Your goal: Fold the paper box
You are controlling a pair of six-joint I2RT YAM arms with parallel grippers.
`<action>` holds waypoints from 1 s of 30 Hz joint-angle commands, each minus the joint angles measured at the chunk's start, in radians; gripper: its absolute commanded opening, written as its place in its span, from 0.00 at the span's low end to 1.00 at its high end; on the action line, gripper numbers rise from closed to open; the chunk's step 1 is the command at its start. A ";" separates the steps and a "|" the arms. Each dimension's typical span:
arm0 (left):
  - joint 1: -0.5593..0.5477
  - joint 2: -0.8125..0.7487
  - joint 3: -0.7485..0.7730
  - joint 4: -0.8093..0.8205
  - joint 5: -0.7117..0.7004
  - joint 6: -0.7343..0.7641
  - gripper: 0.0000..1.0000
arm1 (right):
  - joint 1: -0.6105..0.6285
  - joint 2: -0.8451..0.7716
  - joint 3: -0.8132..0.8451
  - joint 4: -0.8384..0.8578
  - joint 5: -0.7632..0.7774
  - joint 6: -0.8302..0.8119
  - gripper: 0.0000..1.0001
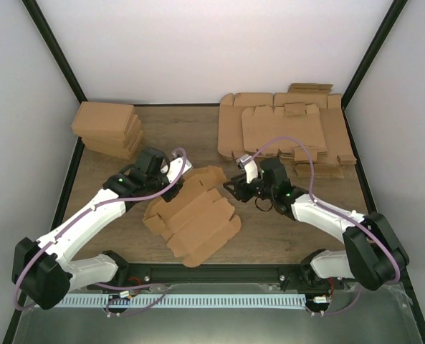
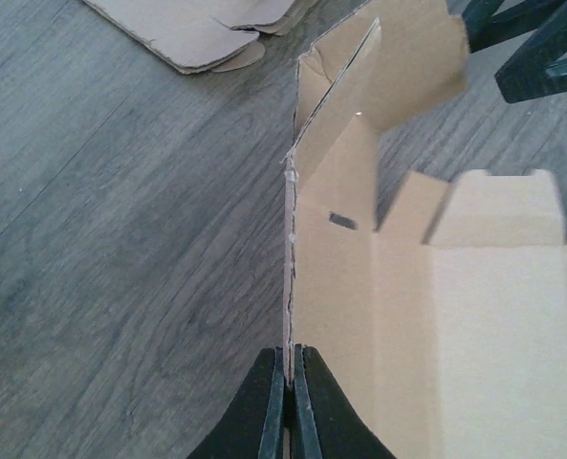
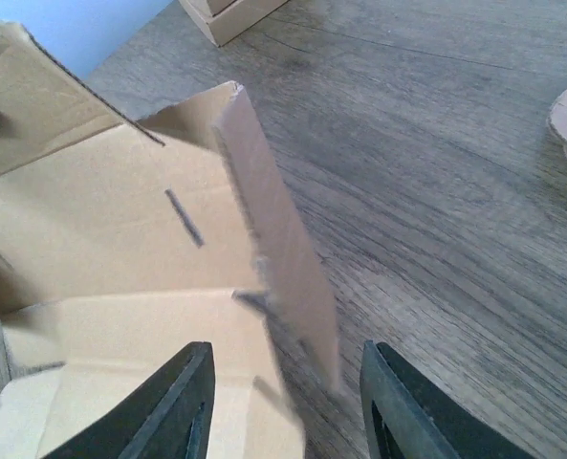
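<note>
The paper box lies mid-table as a light-brown creased sheet, its far side raised into flaps. My left gripper is at the middle of its far left edge. In the left wrist view that gripper is shut on the thin edge of an upright wall of the paper box. My right gripper is at the far right corner. Its jaws stand open, with a blurred upright flap of the paper box between them, touching neither finger.
A stack of folded brown boxes stands at the back left. Overlapping flat cardboard sheets cover the back right, and their edge shows in the left wrist view. White walls surround the wooden table.
</note>
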 commanded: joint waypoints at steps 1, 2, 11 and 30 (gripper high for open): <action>-0.011 0.001 0.031 0.028 -0.030 -0.032 0.04 | 0.007 -0.043 0.048 -0.081 0.056 -0.031 0.46; -0.015 -0.002 0.031 0.026 -0.044 -0.028 0.04 | 0.006 -0.055 0.046 -0.086 0.071 -0.022 0.49; -0.076 0.030 0.076 -0.022 -0.187 -0.010 0.04 | 0.007 -0.132 0.011 -0.042 0.003 0.036 0.57; -0.411 0.180 -0.002 0.074 -0.593 -0.146 0.05 | -0.114 -0.091 -0.186 0.348 -0.100 0.537 0.69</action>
